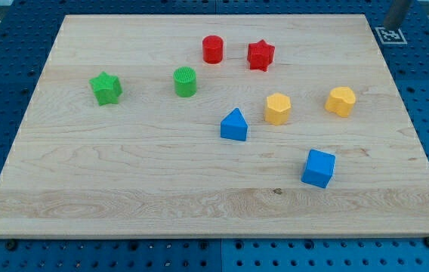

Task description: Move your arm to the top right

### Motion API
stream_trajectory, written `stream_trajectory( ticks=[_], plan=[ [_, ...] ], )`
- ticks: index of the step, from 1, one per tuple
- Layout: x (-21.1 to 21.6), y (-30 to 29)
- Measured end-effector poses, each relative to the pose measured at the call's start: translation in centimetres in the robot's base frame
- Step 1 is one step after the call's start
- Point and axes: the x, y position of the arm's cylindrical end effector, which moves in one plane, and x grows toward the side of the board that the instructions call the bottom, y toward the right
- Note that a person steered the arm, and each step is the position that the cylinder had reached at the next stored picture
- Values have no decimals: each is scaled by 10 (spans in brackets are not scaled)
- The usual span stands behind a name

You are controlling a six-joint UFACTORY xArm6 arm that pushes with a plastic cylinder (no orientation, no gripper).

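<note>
On your counter (124, 181), nearest you at five o'clock sits the blue cube (319, 168). Farther back come the blue triangular block (234, 125) and two yellow blocks (278, 109) (341, 101). The red star (260, 54) lies at one o'clock. My tip (392, 25) rests at the far two-o'clock corner, well apart from every block; no claw shows.

Rod (397, 13) at view's top right, off board.

The worktop (124, 174) is pale, smooth wood with visible grain; the green cylinder (186, 81) looks like ribbed, matt plastic.
</note>
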Motion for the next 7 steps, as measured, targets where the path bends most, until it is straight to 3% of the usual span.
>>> stream_trajectory(
  ticks=[5,7],
  plan=[
    [25,0],
    [36,-41]
  ],
)
